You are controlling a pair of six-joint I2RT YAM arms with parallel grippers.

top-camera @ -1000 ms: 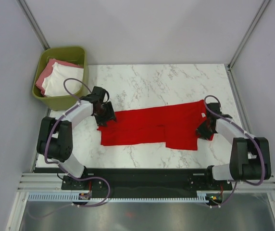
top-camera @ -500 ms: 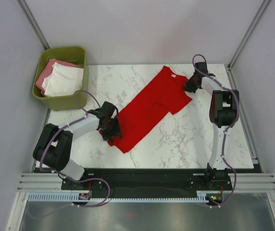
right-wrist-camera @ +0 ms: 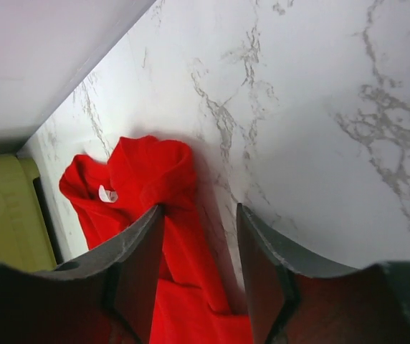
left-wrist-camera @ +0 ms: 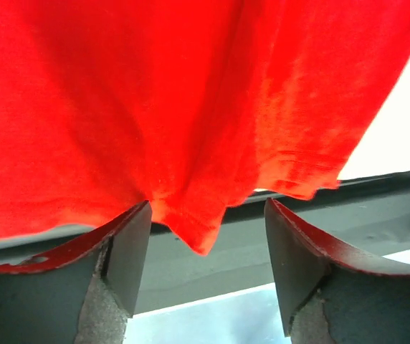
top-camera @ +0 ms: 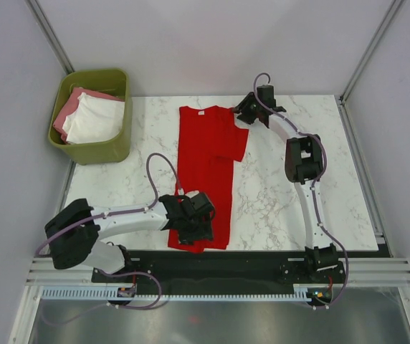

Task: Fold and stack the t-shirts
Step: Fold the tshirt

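On the marble table the red t-shirt lies seemingly half-folded with one sleeve out, the left gripper spread at its near hem, the right gripper parted by its shoulder, while the white tee and pink tee wait unfolded in the olive-green bin.

Red t-shirt on marble table

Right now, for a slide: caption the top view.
Red t-shirt laid lengthwise on table; left pincer at hem, right pincer near collar.
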